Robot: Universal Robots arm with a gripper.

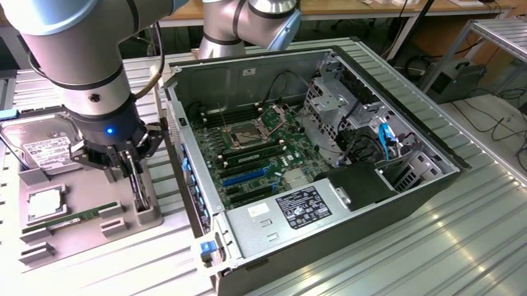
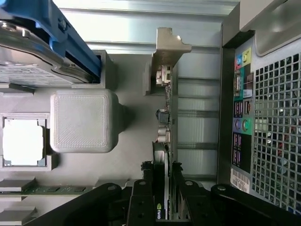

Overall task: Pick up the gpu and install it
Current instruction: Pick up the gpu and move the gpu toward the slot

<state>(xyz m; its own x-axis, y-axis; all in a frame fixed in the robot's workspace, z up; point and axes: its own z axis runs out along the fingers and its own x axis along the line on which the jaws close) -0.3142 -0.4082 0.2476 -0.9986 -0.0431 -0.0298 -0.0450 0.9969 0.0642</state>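
Claw [image 1: 132, 176] is down over the grey parts tray [image 1: 99, 237], which lies on the desk [image 1: 371, 259] just beside the open computer case [image 1: 247, 80], on the exterior view's left of it.

The gpu [image 1: 142, 192] stands on edge in a tray slot along the side nearest the case. It is not in the case.

Wrist view: the claw [image 2: 161, 188] is clenched on the gpu [image 2: 164, 136], with black fingers [image 2: 141, 197] pressed to both faces of the card. The silvery end bracket [image 2: 164, 52] is at the card's end farthest from the claw. The case's perforated rear panel [image 2: 268, 141] is just beside the card.

Farther from the case, on the same tray: hard drive [image 1: 41, 148], processor [image 1: 45, 203], RAM stick [image 1: 70, 219].
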